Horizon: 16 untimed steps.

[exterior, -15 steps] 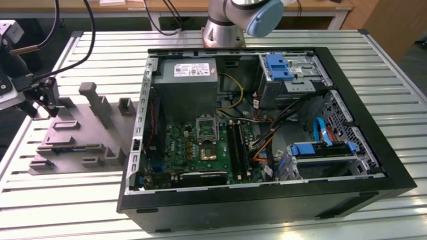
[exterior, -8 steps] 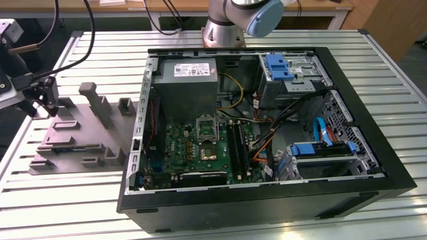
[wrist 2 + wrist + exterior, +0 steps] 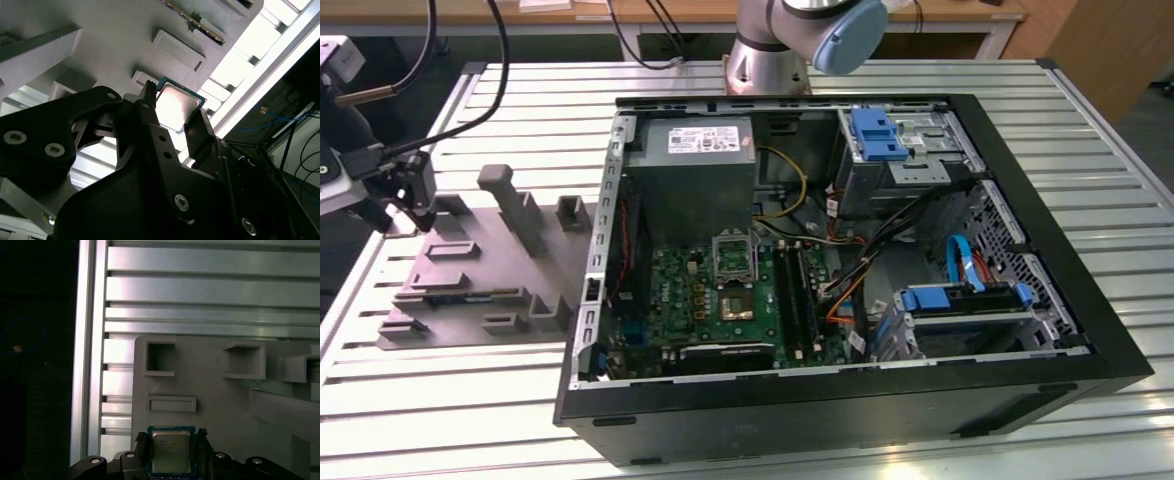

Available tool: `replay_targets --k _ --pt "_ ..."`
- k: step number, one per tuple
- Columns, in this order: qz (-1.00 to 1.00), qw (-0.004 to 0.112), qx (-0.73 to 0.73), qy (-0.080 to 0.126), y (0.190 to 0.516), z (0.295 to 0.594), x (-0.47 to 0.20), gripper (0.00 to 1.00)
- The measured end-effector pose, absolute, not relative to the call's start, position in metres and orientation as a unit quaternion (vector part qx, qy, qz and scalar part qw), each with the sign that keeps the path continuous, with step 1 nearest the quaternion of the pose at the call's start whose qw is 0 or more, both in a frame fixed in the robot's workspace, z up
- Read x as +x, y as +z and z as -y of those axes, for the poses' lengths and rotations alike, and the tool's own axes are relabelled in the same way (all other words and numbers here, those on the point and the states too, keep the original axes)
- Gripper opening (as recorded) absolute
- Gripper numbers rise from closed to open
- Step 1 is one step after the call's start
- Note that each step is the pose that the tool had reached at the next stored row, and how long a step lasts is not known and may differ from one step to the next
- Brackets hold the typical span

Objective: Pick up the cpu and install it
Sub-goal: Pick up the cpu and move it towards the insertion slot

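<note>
One flat, square cpu [image 3: 171, 451], silvery metal on top and rimmed in blue board, sits between the two black fingers [image 3: 141, 447] of the single gripper [image 3: 171, 440], which press in on two opposite edges of the chip in both wrist views. The chip is over a corner of one matte grey moulded tray [image 3: 494, 265] of box-shaped pockets; it is lifted clear. In the exterior view the tray lies on a ribbed aluminium table [image 3: 454, 400] beside one open black computer case [image 3: 854, 410].
</note>
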<state>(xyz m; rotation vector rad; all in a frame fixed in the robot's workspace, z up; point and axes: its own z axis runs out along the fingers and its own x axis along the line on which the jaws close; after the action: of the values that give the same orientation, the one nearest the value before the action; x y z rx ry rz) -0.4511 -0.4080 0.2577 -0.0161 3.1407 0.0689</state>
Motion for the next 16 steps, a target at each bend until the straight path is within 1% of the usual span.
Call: replay_targets --k 16 --pt "-1.000 0.000 -0.005 0.022 0.2620 0.4079 -0.4511 0.47"
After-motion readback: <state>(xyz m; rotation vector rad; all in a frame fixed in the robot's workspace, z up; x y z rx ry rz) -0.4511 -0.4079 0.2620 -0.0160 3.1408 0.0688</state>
